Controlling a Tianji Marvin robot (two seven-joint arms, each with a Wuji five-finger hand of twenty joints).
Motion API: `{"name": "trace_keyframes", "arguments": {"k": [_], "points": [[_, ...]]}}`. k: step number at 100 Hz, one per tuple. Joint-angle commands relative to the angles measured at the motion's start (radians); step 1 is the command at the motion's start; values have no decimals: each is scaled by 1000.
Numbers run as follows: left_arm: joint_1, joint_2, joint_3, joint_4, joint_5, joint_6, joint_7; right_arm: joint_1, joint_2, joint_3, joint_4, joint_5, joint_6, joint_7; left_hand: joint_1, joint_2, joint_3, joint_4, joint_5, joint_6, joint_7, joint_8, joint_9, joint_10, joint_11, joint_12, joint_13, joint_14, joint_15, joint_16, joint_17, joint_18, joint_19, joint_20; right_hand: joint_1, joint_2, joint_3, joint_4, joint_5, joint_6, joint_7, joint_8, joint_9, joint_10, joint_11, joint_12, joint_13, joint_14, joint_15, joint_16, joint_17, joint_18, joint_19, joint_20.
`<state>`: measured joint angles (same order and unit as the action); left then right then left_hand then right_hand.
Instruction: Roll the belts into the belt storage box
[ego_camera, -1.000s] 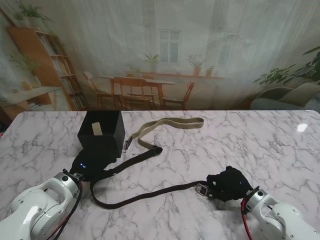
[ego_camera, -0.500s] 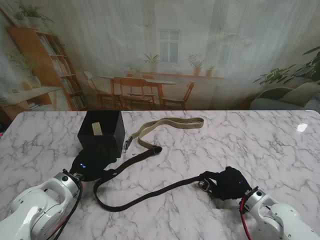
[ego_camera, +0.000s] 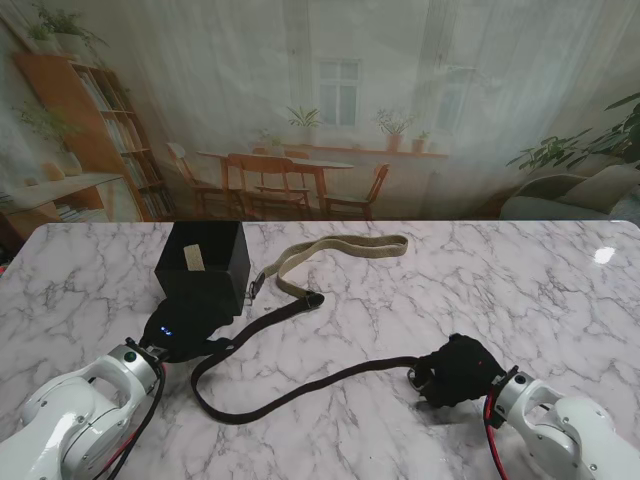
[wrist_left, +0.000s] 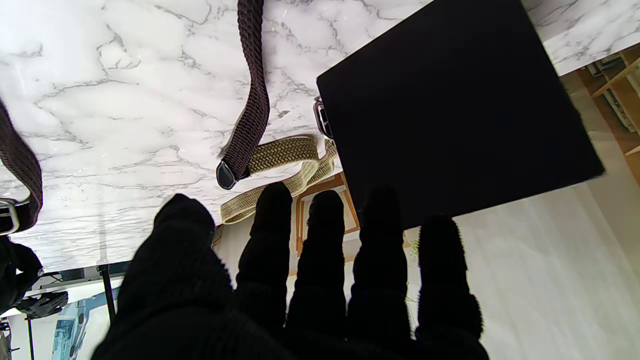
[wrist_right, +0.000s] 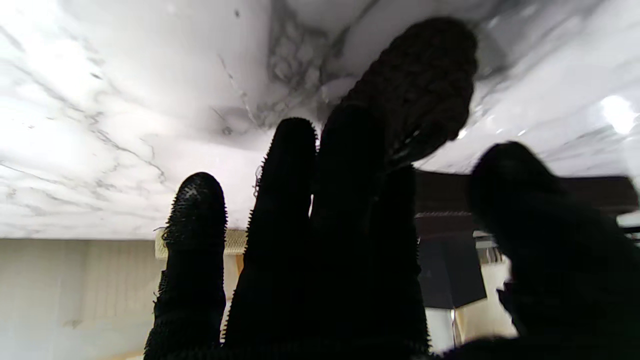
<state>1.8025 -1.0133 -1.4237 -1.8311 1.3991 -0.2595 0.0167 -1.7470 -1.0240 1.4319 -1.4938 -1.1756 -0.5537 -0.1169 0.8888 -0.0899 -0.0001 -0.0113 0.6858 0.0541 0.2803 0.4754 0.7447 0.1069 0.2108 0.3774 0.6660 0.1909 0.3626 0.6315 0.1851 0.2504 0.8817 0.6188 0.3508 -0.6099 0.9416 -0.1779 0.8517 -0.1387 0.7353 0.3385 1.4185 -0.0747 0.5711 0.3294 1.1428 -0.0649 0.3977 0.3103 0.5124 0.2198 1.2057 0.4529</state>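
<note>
Dark brown woven belt has changed shape since a second ago: the buckle end has been drawn in under the right hand and is only partly visible from the stand, and the slack loop nearer to me has shifted right and tightened. Right hand is closed over that end; the wrist view shows a rounded, braided mass against its fingers, looks like the start of a roll but too blurred to confirm. From the hand the strap runs left in a curve, bends near the left hand, then goes farther from me to its glossy tip, which lies on the olive braided belt. Olive belt is unmoved, a flat elongated loop beyond the left hand's fingertips, its metal buckle touching the box. Belt storage box is matte black, square, open-topped, just past the left hand. Left hand holds nothing, fingers extended and slightly apart. Table is white marble with grey veining, glossy.
</note>
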Motion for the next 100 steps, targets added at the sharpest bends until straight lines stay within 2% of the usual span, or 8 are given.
{"name": "trace_keyframes", "arguments": {"k": [1, 21, 40, 54, 73, 84, 92, 100], "points": [[-3, -1, 5, 5, -4, -2, -18, -19, 14, 14, -45, -1, -12, 50, 9, 37, -18, 2, -19, 19, -13, -7, 11, 22, 19, 11, 0, 17, 1, 9, -13, 38, -10, -9, -50, 27, -25, 33, 29, 146, 19, 67, -3, -71, -134, -44, -63, -101, -53, -29, -35, -16, -22, -16], [-3, -1, 3, 5, -8, -3, -18, -46, 34, 72, -178, 14, -47, 353, 9, 39, -18, 2, -19, 21, -13, -7, 10, 23, 18, 11, 0, 17, 1, 9, -14, 40, -11, -10, -24, 0, 24, 74, -184, 208, -65, 92, -175, -109, -279, -134, -231, -165, -136, -101, -123, -41, -108, -48], [-4, -2, 3, 6, -9, -2, -18, -48, 45, 77, -228, -20, -44, 461, 10, 39, -18, 2, -20, 21, -13, -8, 10, 22, 18, 11, 0, 17, 0, 9, -14, 40, -11, -10, 98, -83, 235, 105, -324, 226, -70, 99, -254, -154, -373, -183, -305, -210, -195, -135, -154, -94, -143, -83], [-5, -1, 4, 7, -9, -2, -18, -41, 46, 64, -205, -124, -54, 341, 11, 38, -18, 2, -19, 21, -13, -8, 12, 20, 19, 12, 1, 15, 1, 9, -13, 39, -11, -9, 228, -194, 319, 21, -289, 151, 7, 113, -167, -204, -382, -173, -235, -225, -175, -129, -83, -133, -100, -96], [-7, -1, 5, 9, -10, -3, -17, -24, 51, 27, -131, -218, -30, 120, 11, 37, -18, 1, -20, 19, -13, -8, 11, 20, 19, 12, 1, 16, 1, 9, -14, 40, -11, -9, 266, -240, 97, -118, -155, 66, 62, 90, -32, -188, -370, -103, -125, -171, -122, -111, 5, -163, -41, -104], [-8, -1, 7, 10, -10, -3, -19, -15, 56, 3, -91, -249, -3, 21, 12, 37, -18, 2, -21, 21, -13, -8, 11, 20, 20, 12, 0, 15, 1, 9, -13, 39, -10, -9, 265, -261, 69, -127, -107, -43, 152, -61, -15, -145, -272, -69, -79, -121, -61, -84, 31, -148, -15, -91], [-9, -1, 8, 10, -10, -3, -21, -7, 60, -13, -66, -268, 12, -36, 12, 37, -18, 2, -21, 21, -13, -8, 11, 21, 20, 12, 1, 15, 2, 10, -12, 40, -10, -9, 242, -224, 35, -125, -111, -191, 244, -40, -61, -83, -190, 32, -66, -59, -12, -15, 16, -110, -6, -66], [-11, -1, 10, 11, -10, -3, -23, -6, 59, -21, -52, -264, 27, -61, 13, 36, -18, 2, -21, 21, -13, -8, 11, 21, 21, 12, 1, 15, 2, 10, -13, 40, -10, -9, 225, -161, 0, -115, -80, -260, 312, -36, -132, -4, -107, 103, -70, 7, 17, 72, -21, -43, -17, -30]]}}
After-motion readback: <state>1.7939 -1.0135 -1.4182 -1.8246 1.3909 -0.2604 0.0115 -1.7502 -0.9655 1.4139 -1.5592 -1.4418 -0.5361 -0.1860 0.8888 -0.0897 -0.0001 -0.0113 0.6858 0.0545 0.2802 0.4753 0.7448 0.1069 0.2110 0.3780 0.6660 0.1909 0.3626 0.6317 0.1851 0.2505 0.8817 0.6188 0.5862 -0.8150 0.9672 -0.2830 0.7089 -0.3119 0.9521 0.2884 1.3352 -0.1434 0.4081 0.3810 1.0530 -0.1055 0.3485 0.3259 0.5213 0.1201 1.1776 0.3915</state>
